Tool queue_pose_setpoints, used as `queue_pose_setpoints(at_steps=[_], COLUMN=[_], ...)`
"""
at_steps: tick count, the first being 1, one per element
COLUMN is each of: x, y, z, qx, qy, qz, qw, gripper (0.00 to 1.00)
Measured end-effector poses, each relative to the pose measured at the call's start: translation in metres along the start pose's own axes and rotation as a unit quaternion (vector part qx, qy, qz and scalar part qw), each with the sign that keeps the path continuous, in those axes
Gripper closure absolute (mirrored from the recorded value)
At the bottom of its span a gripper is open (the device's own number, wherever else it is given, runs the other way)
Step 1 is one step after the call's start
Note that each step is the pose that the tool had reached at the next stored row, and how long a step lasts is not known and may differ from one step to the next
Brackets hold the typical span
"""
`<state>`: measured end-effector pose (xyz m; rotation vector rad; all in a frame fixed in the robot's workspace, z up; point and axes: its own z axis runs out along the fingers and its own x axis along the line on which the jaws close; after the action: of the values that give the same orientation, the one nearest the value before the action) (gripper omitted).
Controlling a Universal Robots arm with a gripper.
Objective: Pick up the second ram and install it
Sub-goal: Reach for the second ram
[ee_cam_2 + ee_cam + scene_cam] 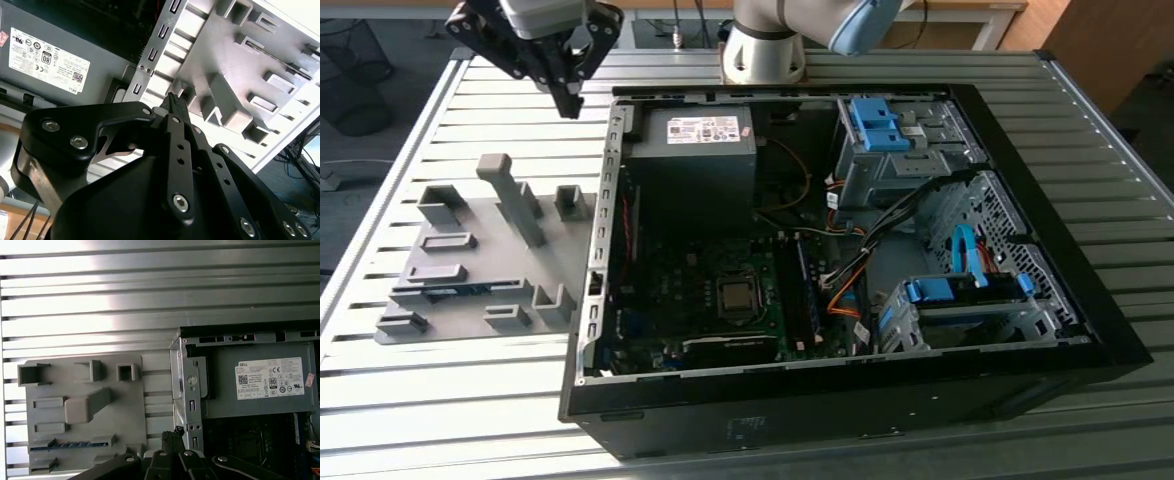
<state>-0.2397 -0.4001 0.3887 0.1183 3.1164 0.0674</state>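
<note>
Black pincer (568, 105), closed and empty, hangs above slatted metal surface (454, 400) (thin blue-green ram stick (67, 444) sits in grey rack (125, 415)).

Slatted metal table (440, 400), pale ribs running across the worktop. An open black computer case (854, 405) lies on its side over the middle and toward the edge at the exterior view's right. A grey holder plate (487, 262) lies flat just beside it, nearer the opposite edge. The arm's base (763, 55) stands at the edge behind the case.
</note>
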Motion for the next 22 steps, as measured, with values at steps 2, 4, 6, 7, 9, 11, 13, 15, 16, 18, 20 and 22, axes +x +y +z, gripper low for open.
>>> queue_pose_setpoints(at_steps=[2, 4, 6, 7, 9, 11, 13, 15, 16, 18, 20, 22], x=[0.0024, 0.0055, 0.0094, 0.0114, 0.0152, 0.0163, 0.0168, 0.017, 0.0172, 0.0179, 0.0186, 0.0195], y=[-0.0009, -0.0016, -0.0019, -0.0021, -0.0024, -0.0024, -0.0025, -0.0025, -0.0025, -0.0026, -0.0026, -0.0027], z=[0.0, -0.0001, -0.0001, -0.0001, -0.0001, 0.0, -0.0001, -0.0001, -0.0001, -0.0001, -0.0001, -0.0001], qx=[0.0, 0.0, 0.0, 0.0, 0.0, -0.0001, 0.0, 0.0, 0.0, 0.0, 0.0, 0.0], qy=[0.0, 0.0, 0.0, 0.0, 0.0, -0.0001, 0.0, 0.0, 0.0, -0.0001, 0.0, -0.0001], qz=[0.0, 0.0, 0.0, 0.0, 0.0, 0.0, 0.0, 0.0, 0.0, 0.0, 0.0, 0.0], qw=[1.0, 1.0, 1.0, 1.0, 1.0, 1.0, 1.0, 1.0, 1.0, 1.0, 1.0, 1.0], gripper=[0.89, 0.89, 0.89, 0.89, 0.89, 0.89, 0.89, 0.89, 0.89, 0.89, 0.89, 0.89])
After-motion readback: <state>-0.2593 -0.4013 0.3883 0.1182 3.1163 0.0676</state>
